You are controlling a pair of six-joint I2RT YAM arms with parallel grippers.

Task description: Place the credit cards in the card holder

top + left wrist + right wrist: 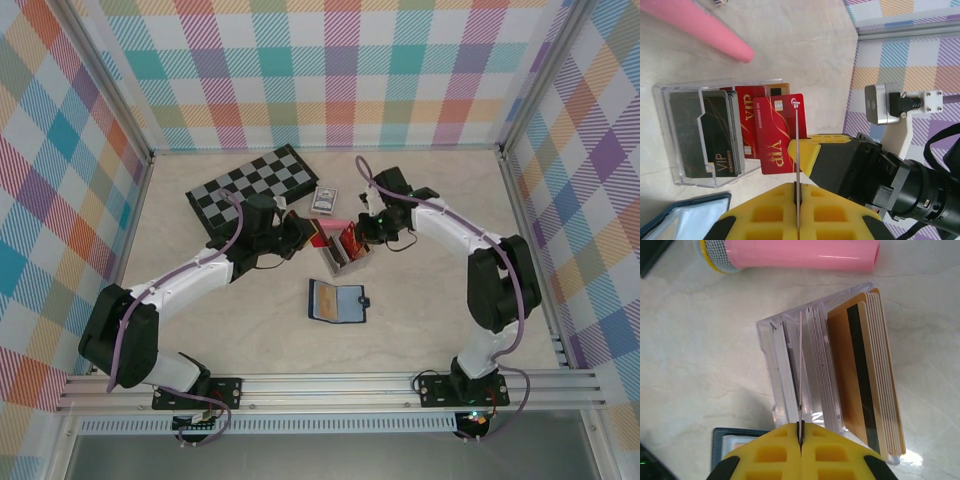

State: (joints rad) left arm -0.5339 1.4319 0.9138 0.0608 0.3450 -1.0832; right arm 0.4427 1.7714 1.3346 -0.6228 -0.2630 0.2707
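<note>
A clear box (341, 255) in mid-table holds the credit cards: black (715, 132), red (746, 107) and gold (865, 375) stacks. My left gripper (797, 186) is shut on a thin card seen edge-on (796, 145); I cannot tell its colour. My right gripper (800, 425) is shut on another edge-on card (800, 370) that reaches into the box. A red VIP card (772, 135) sticks out beside the right gripper's yellow finger (824, 150). From above, the left gripper (306, 236) and right gripper (362, 236) flank the box. The navy card holder (338, 300) lies open just in front.
A pink cylinder (335, 220) lies right behind the box. A pack of playing cards (323, 200) and a folded chessboard (255, 185) sit further back left. A checked wall with a metal frame (900, 27) closes the right side.
</note>
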